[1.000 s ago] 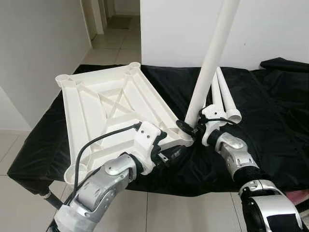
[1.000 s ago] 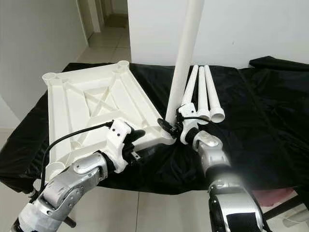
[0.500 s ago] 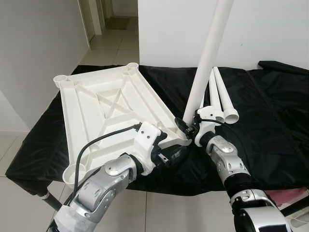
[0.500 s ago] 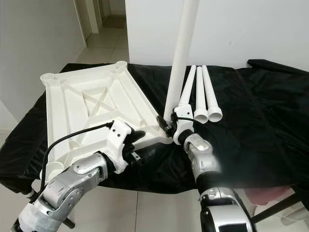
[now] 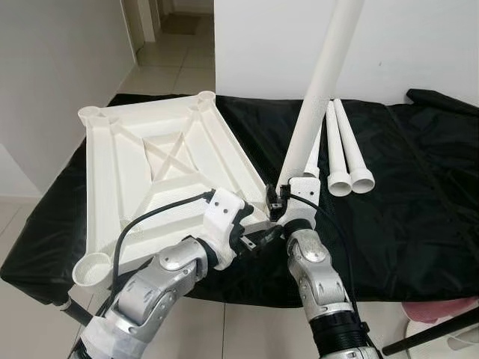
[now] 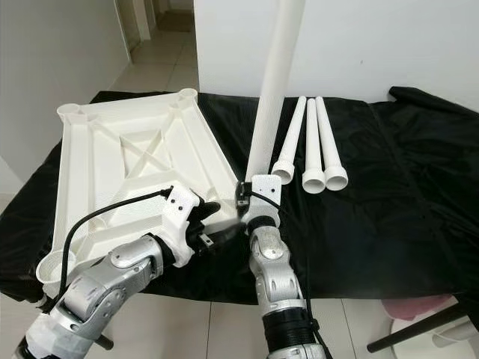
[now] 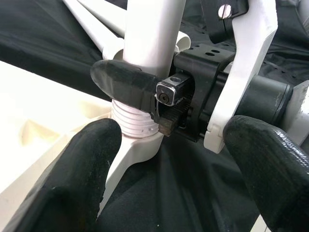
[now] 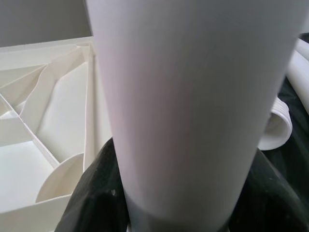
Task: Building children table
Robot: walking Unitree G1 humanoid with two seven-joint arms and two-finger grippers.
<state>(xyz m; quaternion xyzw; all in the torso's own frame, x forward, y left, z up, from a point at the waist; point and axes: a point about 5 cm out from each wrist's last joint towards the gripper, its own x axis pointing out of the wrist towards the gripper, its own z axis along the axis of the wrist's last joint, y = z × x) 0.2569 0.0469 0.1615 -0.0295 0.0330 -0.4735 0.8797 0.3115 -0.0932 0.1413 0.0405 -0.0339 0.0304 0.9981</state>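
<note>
Compared with a second ago, the right gripper (image 5: 278,202) has turned the upright table leg (image 5: 320,90) at the near corner socket (image 7: 137,145) of the upturned white tabletop (image 5: 142,172). Its black fingers (image 7: 125,84) are clamped around the leg just above the threaded end, which sits in the socket. The left gripper (image 5: 258,239) holds its fingers spread wide on either side of that same corner, its near finger close to the socket. Three more legs (image 6: 310,146) lie side by side on the black cloth (image 5: 419,194), beyond the right gripper.
</note>
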